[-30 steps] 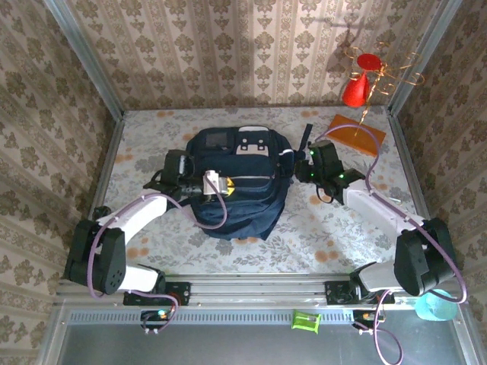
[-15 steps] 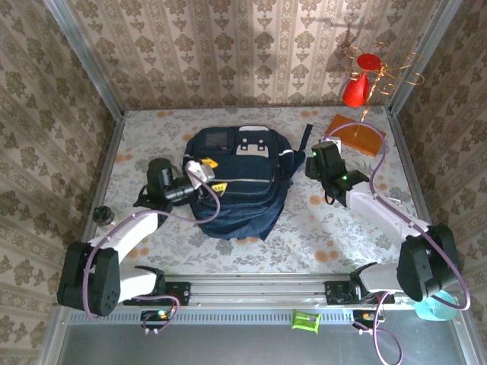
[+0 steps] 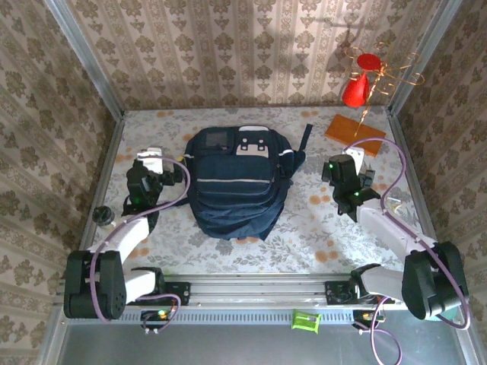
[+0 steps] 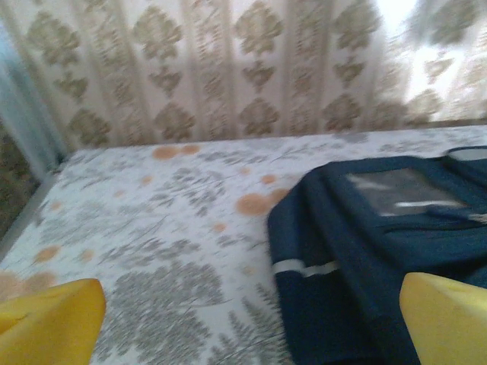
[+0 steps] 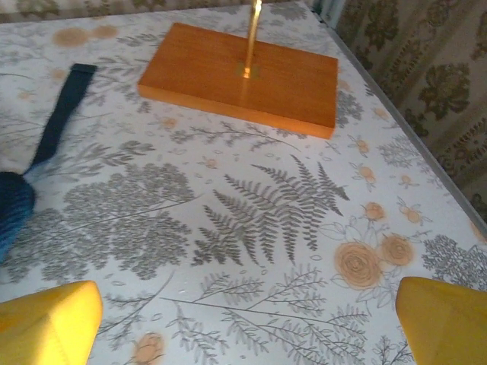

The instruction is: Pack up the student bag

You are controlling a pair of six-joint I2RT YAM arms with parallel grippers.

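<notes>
as left gripper [image 3: 154, 157] and right gripper [image 3: 356, 161] gape, student bag [image 3: 232, 186] between them

White arm links [image 3: 125, 236], black joints [image 3: 91, 285], looping purple cables [image 3: 186, 180], yellow fingertips [image 4: 49, 323].

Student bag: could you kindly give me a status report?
Left end effector open, right end effector open. Student bag free between them. Nothing blocking.
</notes>
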